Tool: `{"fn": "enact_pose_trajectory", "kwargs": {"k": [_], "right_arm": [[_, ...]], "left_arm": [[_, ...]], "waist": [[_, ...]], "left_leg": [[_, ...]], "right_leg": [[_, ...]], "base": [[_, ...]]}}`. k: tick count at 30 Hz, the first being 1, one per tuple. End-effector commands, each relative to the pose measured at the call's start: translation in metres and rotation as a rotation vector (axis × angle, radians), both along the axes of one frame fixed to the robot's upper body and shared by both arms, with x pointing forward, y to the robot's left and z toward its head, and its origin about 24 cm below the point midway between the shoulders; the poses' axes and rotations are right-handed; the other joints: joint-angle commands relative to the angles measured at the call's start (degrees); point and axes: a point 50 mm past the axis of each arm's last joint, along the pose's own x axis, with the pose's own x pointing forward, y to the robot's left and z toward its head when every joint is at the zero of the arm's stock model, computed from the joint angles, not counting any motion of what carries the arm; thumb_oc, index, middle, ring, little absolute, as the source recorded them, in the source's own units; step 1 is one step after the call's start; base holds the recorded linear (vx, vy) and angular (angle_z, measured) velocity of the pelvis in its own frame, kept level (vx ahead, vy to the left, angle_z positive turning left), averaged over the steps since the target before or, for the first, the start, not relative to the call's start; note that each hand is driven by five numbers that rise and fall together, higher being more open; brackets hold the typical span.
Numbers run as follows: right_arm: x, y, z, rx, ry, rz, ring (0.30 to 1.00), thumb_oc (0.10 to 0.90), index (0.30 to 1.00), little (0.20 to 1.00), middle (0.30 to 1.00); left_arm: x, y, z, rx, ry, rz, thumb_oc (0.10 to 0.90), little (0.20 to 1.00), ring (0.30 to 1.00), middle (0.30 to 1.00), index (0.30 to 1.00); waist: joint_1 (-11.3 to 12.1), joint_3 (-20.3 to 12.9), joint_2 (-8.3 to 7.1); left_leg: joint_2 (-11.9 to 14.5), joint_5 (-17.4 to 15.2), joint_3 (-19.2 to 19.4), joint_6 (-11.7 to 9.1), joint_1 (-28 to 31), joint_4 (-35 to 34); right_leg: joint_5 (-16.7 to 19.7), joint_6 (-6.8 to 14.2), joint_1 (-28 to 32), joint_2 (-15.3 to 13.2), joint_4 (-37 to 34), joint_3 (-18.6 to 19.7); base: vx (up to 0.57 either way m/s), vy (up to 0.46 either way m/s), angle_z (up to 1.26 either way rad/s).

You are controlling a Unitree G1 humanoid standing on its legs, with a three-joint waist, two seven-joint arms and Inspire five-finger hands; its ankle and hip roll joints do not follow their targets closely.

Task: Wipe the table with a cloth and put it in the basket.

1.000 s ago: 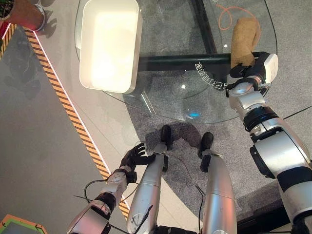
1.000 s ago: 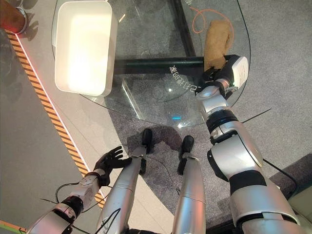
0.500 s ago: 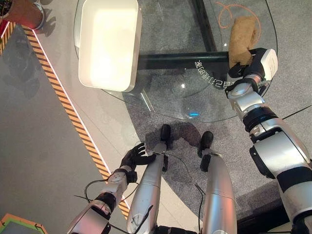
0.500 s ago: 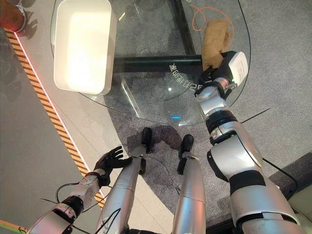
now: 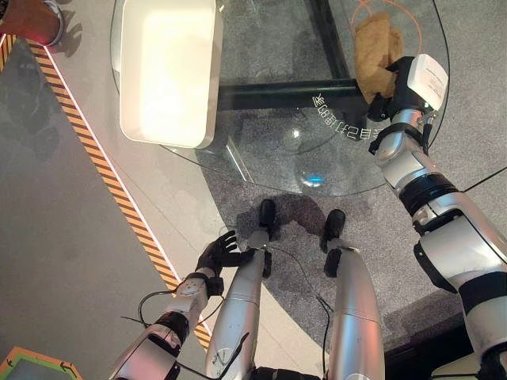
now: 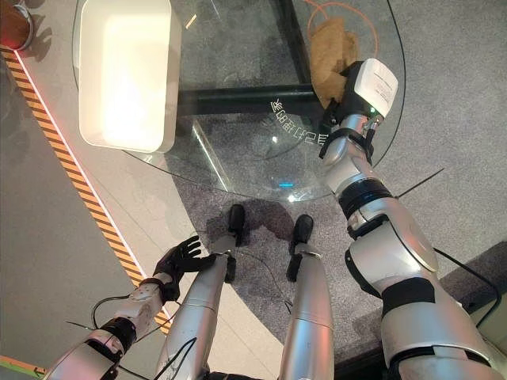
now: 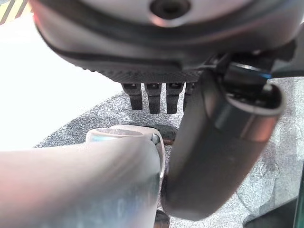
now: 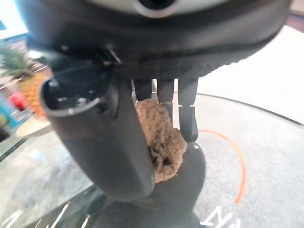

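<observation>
I see the white basket (image 5: 166,71) on the glass bench (image 5: 277,158); right robot hand (image 5: 388,99) grasps the tan cloth (image 5: 372,47); left robot hand (image 5: 215,253) hangs relaxed.

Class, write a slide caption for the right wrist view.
Right hand grips the tan cloth above the glass table.

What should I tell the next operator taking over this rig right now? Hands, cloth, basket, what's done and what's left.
Right hand: shut on the tan cloth, which lies on the glass table at its far right.
Left hand: open, idle, hanging low beside the table.
White basket: on the table's left side, nothing in it.
Done: cloth gripped and on the glass.
Left: finish wiping, then carry the cloth across and drop it in the basket.
</observation>
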Motion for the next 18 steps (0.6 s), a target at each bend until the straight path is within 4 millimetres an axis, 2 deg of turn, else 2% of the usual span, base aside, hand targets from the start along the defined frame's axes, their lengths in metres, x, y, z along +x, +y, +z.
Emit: {"fn": "enact_pose_trajectory", "kwargs": {"k": [1,18], "right_arm": [[-0.005,0.093,0.018,-0.185,-0.054,0.441,0.300,0.100,0.300,0.200,0.300],[-0.022,0.145,-0.016,-0.234,0.095,0.749,0.300,0.100,0.300,0.200,0.300]], "left_arm": [[-0.001,0.003,0.000,0.032,0.002,-0.005,0.800,0.900,0.900,0.900,0.900],[0.003,-0.003,0.004,0.031,-0.003,-0.012,0.800,0.900,0.900,0.900,0.900]], "waist": [[1.6,-0.8,2.02],[1.2,-0.8,2.09]], "left_leg": [[-4.6,-5.3,4.2,4.2,0.7,3.8],[-4.8,-4.7,4.5,3.9,1.1,2.9]], "right_leg": [[2.8,1.6,1.7,0.2,-5.9,-3.5],[3.1,1.7,1.8,0.1,-6.6,-3.6]], "base": [[0.00,0.000,0.00],[0.00,0.000,0.01]]}}
